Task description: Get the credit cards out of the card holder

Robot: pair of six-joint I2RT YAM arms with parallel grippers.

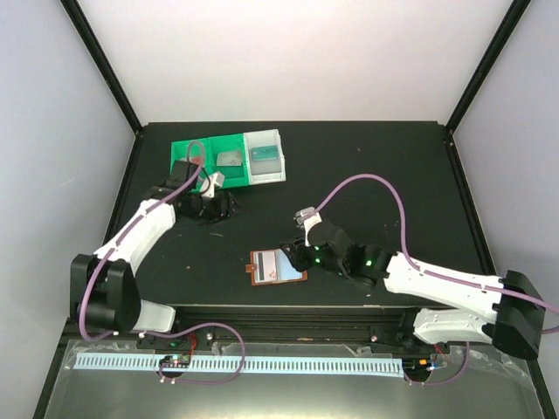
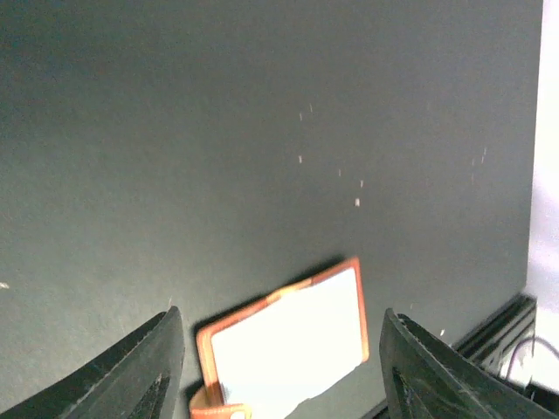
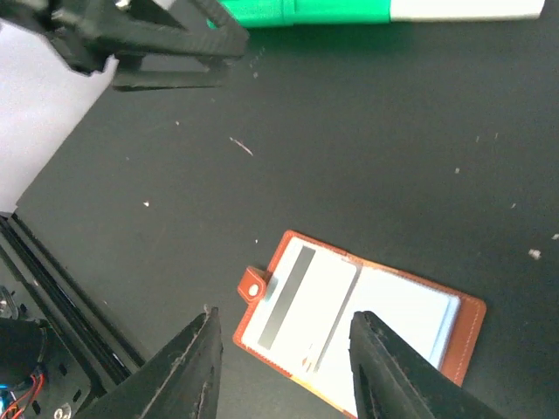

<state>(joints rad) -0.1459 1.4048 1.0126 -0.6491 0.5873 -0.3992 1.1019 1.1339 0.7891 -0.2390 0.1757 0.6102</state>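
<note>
The brown card holder (image 1: 278,266) lies open on the black table near the front middle. In the right wrist view the card holder (image 3: 454,336) shows a whitish credit card (image 3: 301,301) with a grey stripe on its left half, beside the little tab (image 3: 253,284). My right gripper (image 1: 295,253) is open and empty and hovers just right of and above the holder, which sits between its fingers (image 3: 188,367) in the right wrist view. My left gripper (image 1: 218,209) is open and empty, near the bins. It sees the holder (image 2: 288,340) from afar.
Two green bins (image 1: 194,170) and a white bin (image 1: 272,173) stand side by side at the back left. Each holds a card: a reddish one, a grey one (image 1: 230,159) and a teal one (image 1: 265,155). A metal rail runs along the front edge (image 1: 279,314).
</note>
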